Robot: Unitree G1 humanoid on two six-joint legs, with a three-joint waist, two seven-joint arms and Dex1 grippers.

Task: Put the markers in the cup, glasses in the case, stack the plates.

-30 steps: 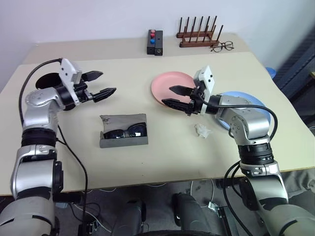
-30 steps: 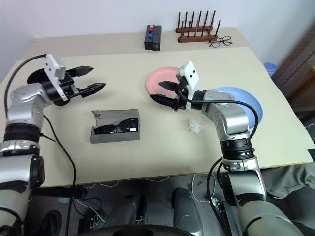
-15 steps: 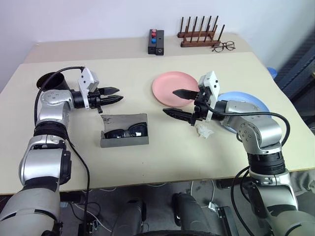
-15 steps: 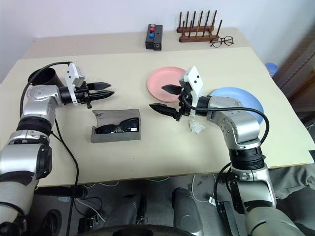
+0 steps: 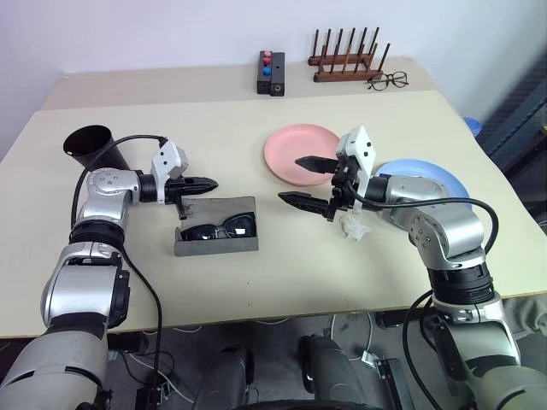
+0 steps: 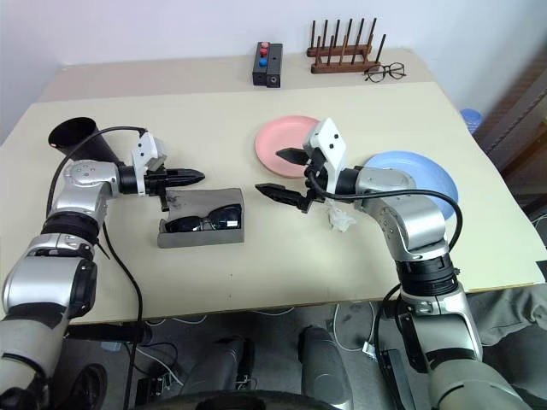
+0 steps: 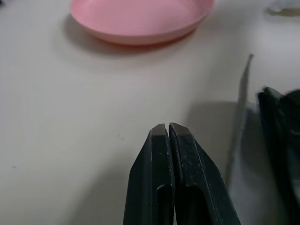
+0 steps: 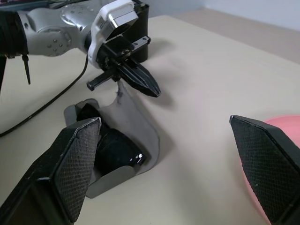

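Bare tabletop point(image 5: 256, 282) is seen between the case point(image 5: 215, 238) and the table's near edge. The left gripper point(image 5: 208, 183) is held low and nearly level, its fingers pressed together on nothing, just over the raised lid at the case's far corner. The glasses point(image 5: 217, 231) lie inside the open case, just below that tip. The right gripper point(image 5: 302, 180) is spread wide and empty, between the case and the pink plate point(image 5: 301, 152); the blue plate point(image 5: 427, 178) lies behind its wrist.
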